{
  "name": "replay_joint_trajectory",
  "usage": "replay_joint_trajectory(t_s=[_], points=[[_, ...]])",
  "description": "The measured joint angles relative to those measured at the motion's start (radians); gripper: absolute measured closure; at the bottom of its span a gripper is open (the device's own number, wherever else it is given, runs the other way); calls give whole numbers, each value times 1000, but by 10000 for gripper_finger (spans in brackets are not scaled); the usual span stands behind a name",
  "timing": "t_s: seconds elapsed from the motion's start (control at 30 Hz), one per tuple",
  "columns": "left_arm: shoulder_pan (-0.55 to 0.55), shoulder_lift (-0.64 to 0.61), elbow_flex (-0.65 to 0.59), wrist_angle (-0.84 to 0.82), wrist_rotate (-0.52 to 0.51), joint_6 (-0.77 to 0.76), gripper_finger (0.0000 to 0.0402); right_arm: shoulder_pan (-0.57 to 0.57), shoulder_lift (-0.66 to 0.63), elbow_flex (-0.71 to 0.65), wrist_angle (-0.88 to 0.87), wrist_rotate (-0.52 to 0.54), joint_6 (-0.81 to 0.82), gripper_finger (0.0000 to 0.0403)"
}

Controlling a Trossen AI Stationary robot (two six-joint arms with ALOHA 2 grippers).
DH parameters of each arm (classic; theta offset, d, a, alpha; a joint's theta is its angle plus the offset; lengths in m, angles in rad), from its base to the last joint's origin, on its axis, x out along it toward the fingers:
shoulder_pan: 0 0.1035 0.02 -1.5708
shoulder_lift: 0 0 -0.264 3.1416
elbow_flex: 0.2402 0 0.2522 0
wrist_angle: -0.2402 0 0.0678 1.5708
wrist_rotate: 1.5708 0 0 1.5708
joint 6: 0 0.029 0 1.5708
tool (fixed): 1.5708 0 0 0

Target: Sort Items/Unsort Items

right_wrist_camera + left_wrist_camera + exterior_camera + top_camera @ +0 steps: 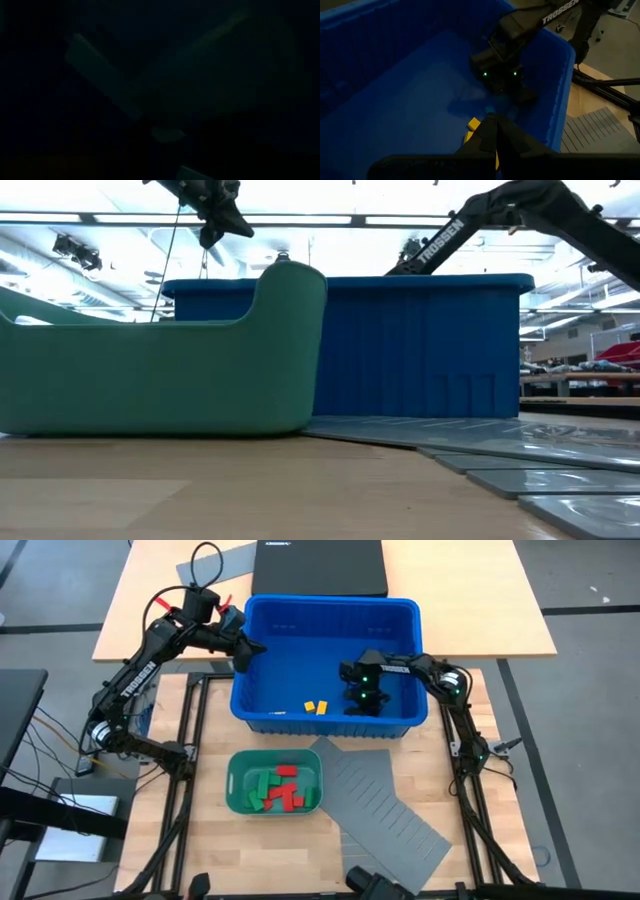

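Nearest the low camera, a teal-green oblong plastic tray (236, 778) sits on the wooden counter (200, 850), holding a heap of small red and green toy blocks (283, 789). Beside it lies a flat grey slotted divider sheet (385, 805). Behind both stands a large blue plastic bin (325, 612); two yellow blocks (316, 707) rest on its floor near the front wall. Down inside the bin, close to those yellow blocks, is the right tool (361, 705); whether its fingers are spread or pinching anything cannot be told. Poised above the bin's left rim, the left tool (242, 657) has its fingers pressed together and carries nothing. Risks, as a judgement: the right tool could nudge the yellow blocks against the wall rather than catch one, or scrape the bin floor and shift the bin toward the tray.
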Motion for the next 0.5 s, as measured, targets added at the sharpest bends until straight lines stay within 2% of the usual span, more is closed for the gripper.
replay_joint_trajectory(t_s=[0.13,0.17,0.33,0.5], points=[[0,0,0,6,0,0,396,-7,5,34,-16,-31,-28,368],[0,0,0,8,0,0,396,-7,6,51,-26,-29,-28,384],[0,0,0,8,0,-1,396,-21,19,176,-34,4,-40,398],[0,0,0,9,1,-4,396,-48,15,329,-58,-48,-40,401]])
